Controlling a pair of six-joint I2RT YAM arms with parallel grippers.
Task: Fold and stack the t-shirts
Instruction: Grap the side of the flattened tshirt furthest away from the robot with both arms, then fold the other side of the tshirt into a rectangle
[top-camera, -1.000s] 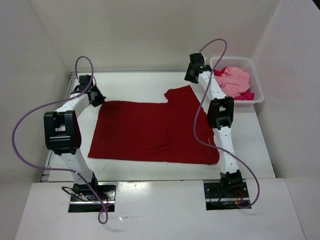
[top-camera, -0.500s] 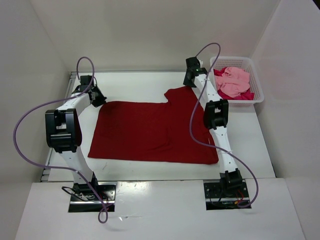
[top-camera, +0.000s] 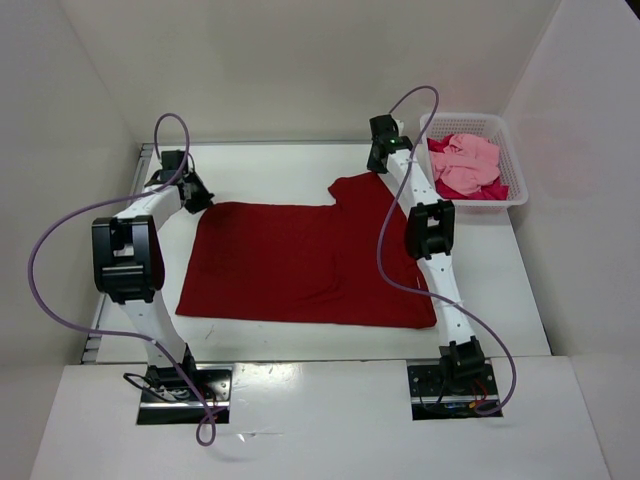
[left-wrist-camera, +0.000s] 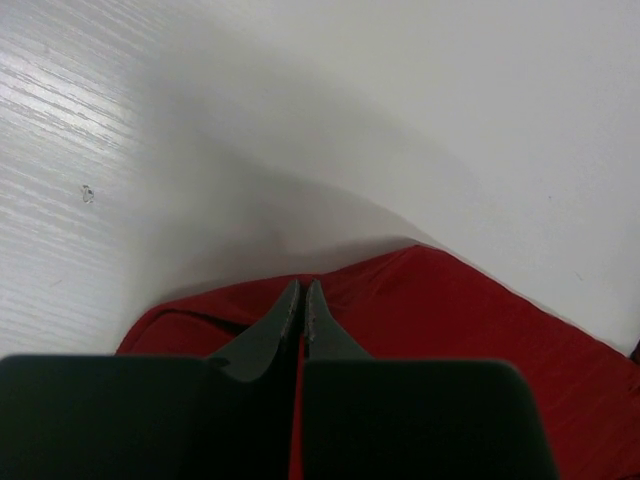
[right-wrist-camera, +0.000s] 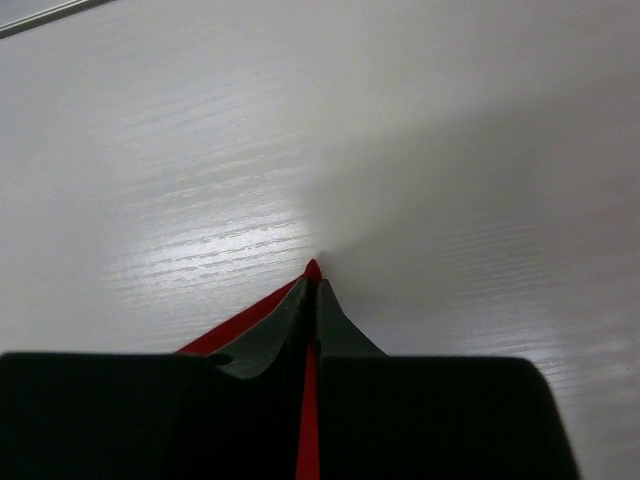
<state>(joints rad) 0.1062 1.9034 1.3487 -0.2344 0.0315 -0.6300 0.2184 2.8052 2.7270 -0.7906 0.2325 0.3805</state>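
A dark red t-shirt (top-camera: 310, 265) lies spread flat on the white table, one sleeve pointing to the far right. My left gripper (top-camera: 195, 200) sits at the shirt's far left corner. In the left wrist view the left gripper (left-wrist-camera: 302, 290) is shut, with red cloth (left-wrist-camera: 450, 320) bunched around its tips. My right gripper (top-camera: 377, 165) is at the tip of the far sleeve. In the right wrist view the right gripper (right-wrist-camera: 313, 283) is shut on it, and a point of red cloth (right-wrist-camera: 245, 318) pokes out past the fingertips. A light pink t-shirt (top-camera: 468, 160) and a crimson-magenta t-shirt (top-camera: 492, 190) lie crumpled in the basket.
A white mesh basket (top-camera: 515, 198) stands at the far right of the table, just right of the right arm. White walls close in the table at the back and on both sides. Bare white tabletop (top-camera: 280, 165) runs behind the shirt.
The right gripper has come down onto the sleeve tip and gone from open to shut on it. The left arm and the shirt have not moved.
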